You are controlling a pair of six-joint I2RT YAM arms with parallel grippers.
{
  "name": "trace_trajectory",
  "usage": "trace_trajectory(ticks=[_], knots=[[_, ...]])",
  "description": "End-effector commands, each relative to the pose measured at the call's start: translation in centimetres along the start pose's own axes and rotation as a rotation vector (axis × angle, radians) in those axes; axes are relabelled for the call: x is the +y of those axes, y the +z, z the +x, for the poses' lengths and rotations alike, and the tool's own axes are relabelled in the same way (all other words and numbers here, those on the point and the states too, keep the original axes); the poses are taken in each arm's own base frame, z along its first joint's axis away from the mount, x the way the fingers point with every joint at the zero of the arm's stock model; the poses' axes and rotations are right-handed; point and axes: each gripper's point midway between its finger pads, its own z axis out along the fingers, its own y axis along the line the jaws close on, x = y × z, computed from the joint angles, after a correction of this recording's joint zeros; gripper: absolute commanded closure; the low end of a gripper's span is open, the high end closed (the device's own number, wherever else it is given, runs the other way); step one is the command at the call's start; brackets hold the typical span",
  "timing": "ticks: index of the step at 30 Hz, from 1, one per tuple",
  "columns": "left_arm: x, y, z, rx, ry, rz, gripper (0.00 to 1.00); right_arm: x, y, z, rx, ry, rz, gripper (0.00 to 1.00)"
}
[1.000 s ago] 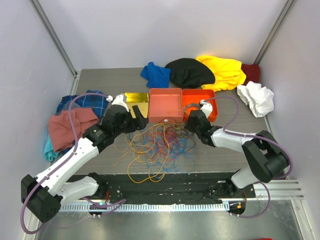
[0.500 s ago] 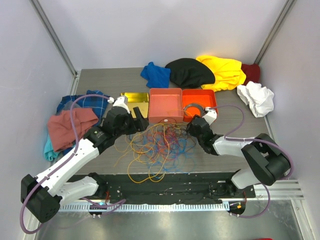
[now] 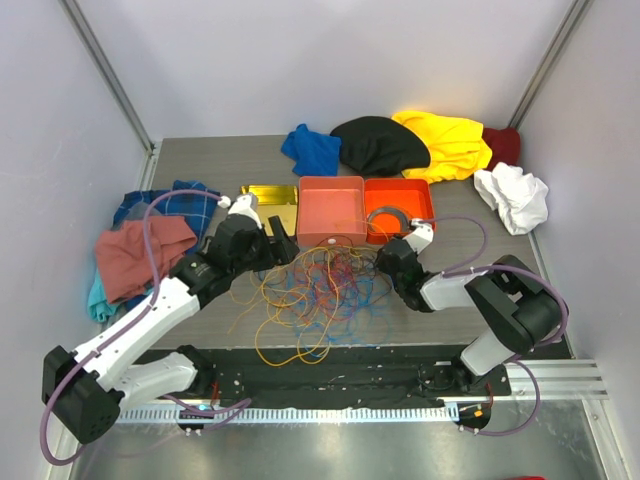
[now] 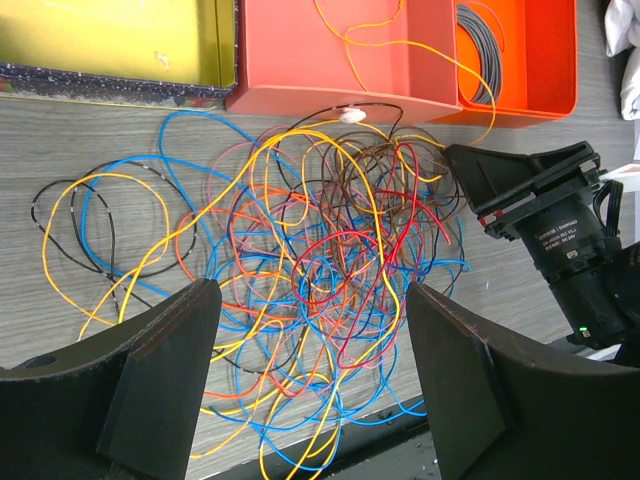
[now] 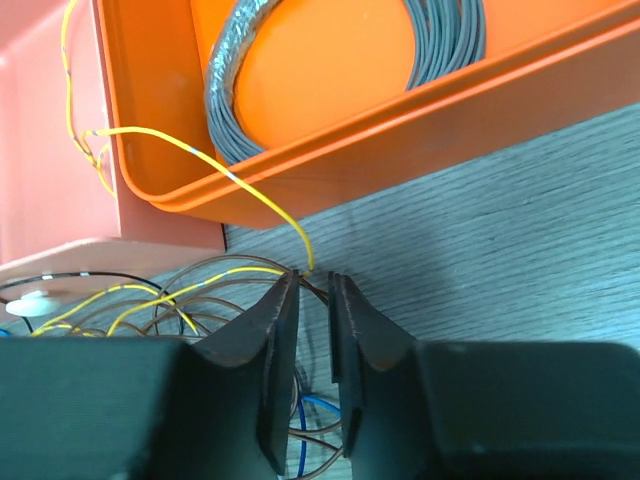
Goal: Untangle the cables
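Note:
The cables (image 3: 320,285) lie in a tangle of orange, yellow, red, blue and dark loops on the table in front of the boxes. They fill the left wrist view too, cables (image 4: 320,230). My left gripper (image 3: 272,243) hovers over the tangle's left back edge, open wide, with nothing between its fingers (image 4: 160,350). My right gripper (image 3: 383,260) is low at the tangle's right edge. In its wrist view the right gripper (image 5: 313,285) has its jaws nearly together with a narrow gap. Brown cables (image 5: 200,290) and a yellow cable (image 5: 200,150) run to the tips.
A red box (image 3: 331,210), an orange tray (image 3: 418,195) holding a grey coil (image 3: 383,217) and a gold tin (image 3: 270,197) stand behind the tangle. Clothes lie at the back (image 3: 378,145), right (image 3: 512,197) and left (image 3: 140,255). Some loops overhang the table's front edge (image 3: 300,345).
My right gripper has stayed close to the tangle's right edge, and its jaws have narrowed. The left arm has hardly moved.

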Motion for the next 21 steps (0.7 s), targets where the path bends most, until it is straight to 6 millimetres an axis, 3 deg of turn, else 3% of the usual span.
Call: trace_trajectory(ticks=[1, 5, 8, 14, 18, 21], knots=[[-0.7, 0.3, -0.3, -0.017, 0.002, 0.024, 0.20, 0.6, 0.1, -2.1, -0.104, 0.079, -0.013, 0.76], [-0.9, 0.4, -0.2, -0.011, 0.007, 0.027, 0.21, 0.9, 0.1, -2.2, -0.121, 0.096, -0.035, 0.75], [-0.9, 0.5, 0.0, -0.006, 0.010, 0.024, 0.21, 1.0, 0.0, -2.3, -0.125, 0.101, -0.041, 0.67], [-0.9, 0.7, 0.5, 0.007, 0.014, 0.017, 0.21, 1.3, 0.0, -2.3, -0.130, 0.118, -0.059, 0.61], [-1.0, 0.8, 0.7, 0.012, 0.016, 0.018, 0.21, 1.4, 0.2, -2.4, -0.141, 0.127, -0.054, 0.68], [-1.0, 0.9, 1.0, 0.020, 0.021, 0.015, 0.21, 1.6, 0.5, -2.3, -0.138, 0.135, -0.062, 0.83]])
